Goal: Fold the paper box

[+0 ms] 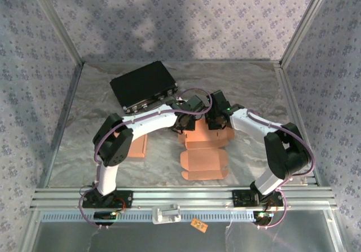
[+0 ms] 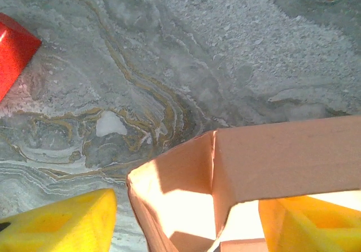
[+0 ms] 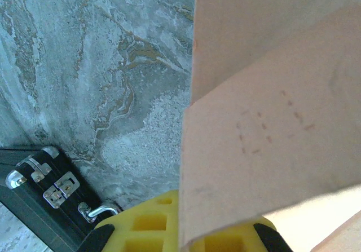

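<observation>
Left fingers (image 2: 62, 224) are standing wide, straddling an upright corner of the paper box (image 2: 271, 150): one finger is sitting outside over the bench (image 2: 225, 49), the other inside the wall, neither clearly touching card. Right fingers (image 3: 163, 207) are closed tight right at a thin side panel; whether they are pinching it or only pressing it, cannot tell. Box is sitting between and under both sets of fingers, walls at the fingers raised, lid panel and tabs lying flat behind them, toward the arm bases. Risks, as judged: left fingers closing across the corner would be crushing the crease rather than folding it; light card could be sliding or lifting under an uneven push; a let-go wall could be springing back. Card is looking tan, thin, pre-creased, untorn.
</observation>
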{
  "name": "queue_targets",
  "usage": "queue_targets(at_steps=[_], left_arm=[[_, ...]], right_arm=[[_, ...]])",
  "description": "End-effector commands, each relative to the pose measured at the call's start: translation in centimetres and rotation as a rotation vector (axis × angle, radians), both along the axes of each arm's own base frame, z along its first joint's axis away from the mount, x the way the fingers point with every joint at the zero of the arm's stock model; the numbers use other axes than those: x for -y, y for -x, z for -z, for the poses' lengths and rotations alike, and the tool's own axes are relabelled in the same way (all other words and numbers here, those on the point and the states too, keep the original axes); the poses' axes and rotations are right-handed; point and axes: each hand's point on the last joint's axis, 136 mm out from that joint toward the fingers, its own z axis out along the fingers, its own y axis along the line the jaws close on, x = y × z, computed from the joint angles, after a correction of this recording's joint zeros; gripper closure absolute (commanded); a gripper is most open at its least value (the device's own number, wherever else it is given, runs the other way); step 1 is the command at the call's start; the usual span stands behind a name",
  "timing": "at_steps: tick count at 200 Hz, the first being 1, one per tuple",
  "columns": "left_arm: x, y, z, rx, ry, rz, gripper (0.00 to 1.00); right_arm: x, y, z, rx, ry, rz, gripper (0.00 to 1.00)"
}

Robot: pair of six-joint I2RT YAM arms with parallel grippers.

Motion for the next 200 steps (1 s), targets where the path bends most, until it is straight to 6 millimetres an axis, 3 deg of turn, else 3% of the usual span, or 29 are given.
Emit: queue_targets(at_steps=[1, 16, 32, 48, 71, 105, 138, 171, 200], left_arm=[[0.3, 0.3, -4.5, 0.091, 0.075, 0.027, 0.32], [0.2, 0.5, -6.9, 0.122, 0.121, 0.038, 0.31], [-0.7, 1.0, -8.0, 0.130, 0.148, 0.037, 0.31], [-2.5, 1.6, -6.8, 0.073, 0.209, 0.013, 0.33], [-3.9, 2.1, -3.0, -0.105, 0.402, 0.040, 0.37], [-5.7, 0.4, 0.6, -0.172, 0.484, 0.032, 0.50], [-6.1, -0.6, 0.4, -0.098, 0.444, 0.064, 0.53], [-7.8, -1.3, -2.1, 0.035, 0.436, 0.040, 0.51], [-8.2, -1.4, -1.6, 0.005, 0.427, 0.047, 0.51]], right_arm=[[0.5, 0.3, -0.4, 0.004, 0.005, 0.025, 1.00], [0.5, 0.1, -0.3, 0.008, 0.005, 0.026, 1.00], [0.5, 0.1, -0.1, 0.004, 0.006, 0.025, 1.00], [0.5, -0.1, 0.0, 0.006, 0.007, 0.022, 1.00], [0.5, -0.4, 0.0, 0.016, 0.017, 0.007, 1.00], [0.4, -1.0, -0.3, 0.063, 0.016, -0.022, 1.00], [-0.5, -3.2, -3.3, 0.371, -0.020, -0.108, 1.00], [-0.4, -4.0, -5.7, 0.532, -0.050, -0.127, 1.00], [-0.9, -4.1, -7.5, 0.670, -0.100, -0.151, 1.00]])
